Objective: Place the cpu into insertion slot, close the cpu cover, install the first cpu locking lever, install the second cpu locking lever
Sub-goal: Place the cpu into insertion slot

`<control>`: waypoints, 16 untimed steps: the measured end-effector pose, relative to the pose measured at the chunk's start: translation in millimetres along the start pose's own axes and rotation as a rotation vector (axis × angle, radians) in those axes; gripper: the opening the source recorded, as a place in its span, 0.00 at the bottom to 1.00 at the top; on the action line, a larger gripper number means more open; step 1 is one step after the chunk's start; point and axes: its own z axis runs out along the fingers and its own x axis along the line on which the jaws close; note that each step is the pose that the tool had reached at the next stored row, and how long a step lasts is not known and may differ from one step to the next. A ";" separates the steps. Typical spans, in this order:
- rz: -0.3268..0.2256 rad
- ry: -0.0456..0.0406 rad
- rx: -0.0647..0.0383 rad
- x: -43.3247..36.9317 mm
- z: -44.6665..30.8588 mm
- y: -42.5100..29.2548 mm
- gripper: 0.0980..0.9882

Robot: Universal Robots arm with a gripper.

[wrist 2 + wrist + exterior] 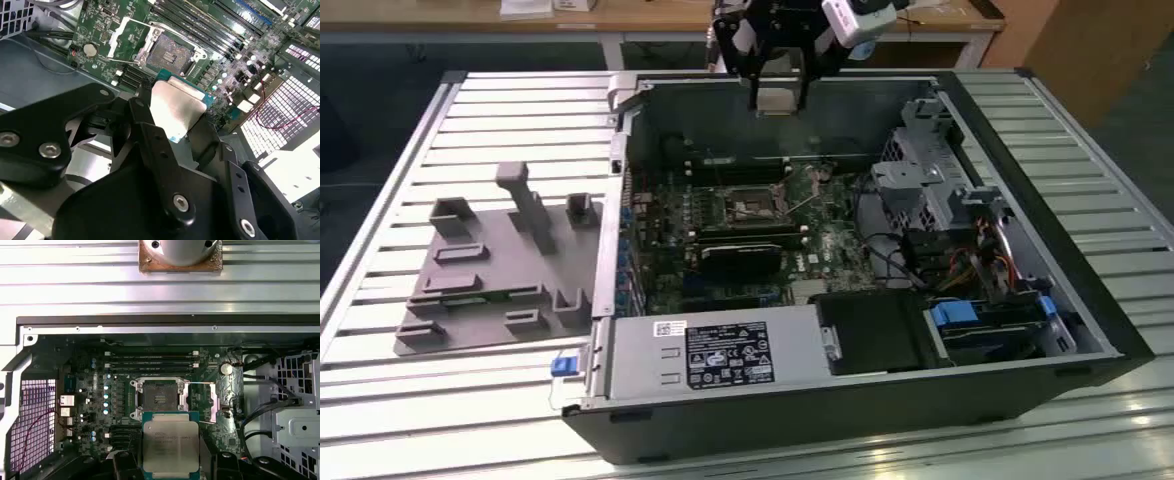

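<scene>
Above the open black computer case (854, 410), the gripper (775, 88) was clamped on the flat square silvery-grey cpu (171, 445), near but apart from the bare insertion slot (159, 399); placing it seemingly demanded squaring chip to slot.

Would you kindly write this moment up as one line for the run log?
gripper: jaws shut on the cpu | position: above open computer case | socket: empty | cpu cover: open

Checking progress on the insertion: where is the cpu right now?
In the first wrist view the cpu is clamped in the gripper, its edge appearing next to the empty socket, not yet seated in it.
</scene>
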 end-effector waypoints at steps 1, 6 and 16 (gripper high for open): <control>0.000 0.0000 0.000 0.0 0.0 0.0 0.49; 0.000 0.0000 0.000 0.0 0.0 0.0 0.49; 0.000 -0.0006 0.000 1.0 6.0 -0.6 0.49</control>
